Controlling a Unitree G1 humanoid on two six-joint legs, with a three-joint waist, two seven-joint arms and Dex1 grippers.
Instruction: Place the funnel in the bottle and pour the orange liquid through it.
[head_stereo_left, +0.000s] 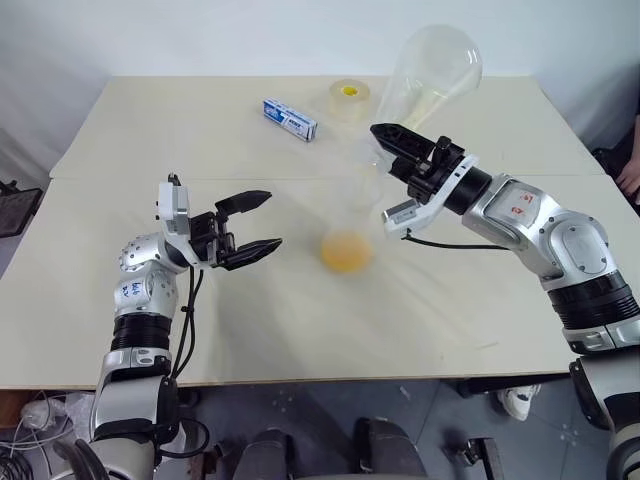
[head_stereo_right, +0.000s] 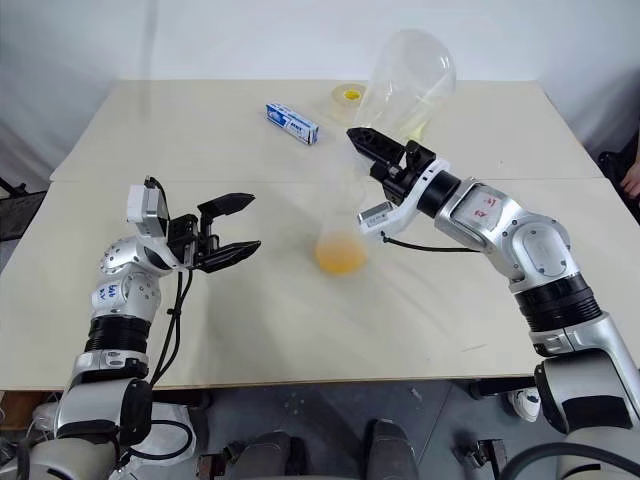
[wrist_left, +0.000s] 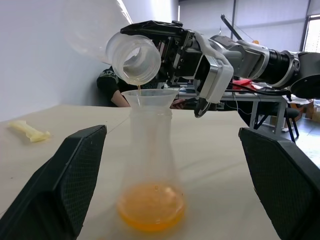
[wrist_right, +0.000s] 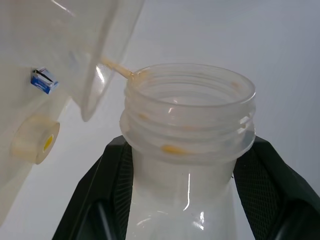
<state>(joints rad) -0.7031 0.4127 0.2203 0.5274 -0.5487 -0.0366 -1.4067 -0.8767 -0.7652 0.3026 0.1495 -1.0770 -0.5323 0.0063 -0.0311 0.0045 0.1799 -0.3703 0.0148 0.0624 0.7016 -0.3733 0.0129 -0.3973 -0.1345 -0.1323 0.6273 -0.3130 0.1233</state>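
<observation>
A: What is seen nearest, at the lower left of the frame?

B: The left gripper (head_stereo_left: 272, 220) is seen there, held above the table (head_stereo_left: 150, 140). Its fingers are spread wide, nothing is held between them, and they are pointed toward the centre of the frame.

A: And where is the bottle found?

B: The bottle (wrist_left: 150, 150) is stood upright on the table at the centre of the frame, just beyond the spread fingers and apart from them. It is clear plastic, widened toward its base. The funnel (wrist_left: 150, 97) is seated in its mouth, cone upward.

A: Where is the orange liquid located?

B: Most of the orange liquid (wrist_left: 150, 205) is pooled at the bottom of the bottle. In the left wrist view a thin orange thread is seen falling from above into the funnel.

A: From what is it poured?

B: From a larger clear flask (head_stereo_left: 435, 65), tipped with its mouth down over the funnel and its broad base raised toward the upper right of the frame. Its ribbed neck is clamped between the fingers of the right gripper (head_stereo_left: 385, 140), which is reached in from the right. A few orange drops are left inside the neck.

A: What is lying farther back?

B: A small blue and white box (head_stereo_left: 290, 118) is lying above centre, and a tape roll (head_stereo_left: 349, 95) with a yellow core is lying just right of it, near the far edge.
</observation>
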